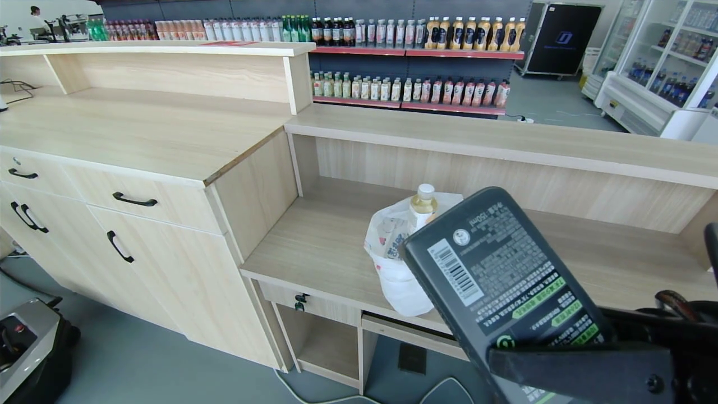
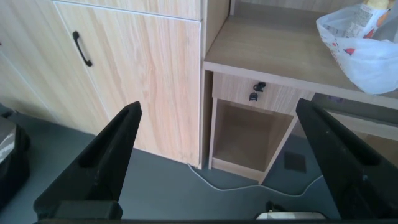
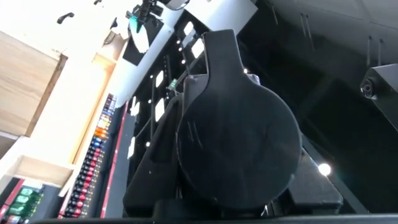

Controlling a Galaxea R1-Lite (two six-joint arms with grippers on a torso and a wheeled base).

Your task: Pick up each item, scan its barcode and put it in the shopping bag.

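Items counted: one black container point(image 1: 505, 280), one shopping bag point(image 1: 392, 269), one bottle point(image 1: 423, 205). Right gripper point(image 1: 538, 365): jaws pinching the black container at its lower end, held in the air in front of the desk's point(image 1: 314, 241) front edge, tilted; its one barcode label point(image 1: 455, 272) faces the head camera. White shopping bag sits on the lower desk at the front edge; the white-capped bottle stands upright inside it. Left gripper point(image 2: 219, 106): jaws spread, holding nothing, over the floor before the cabinet.
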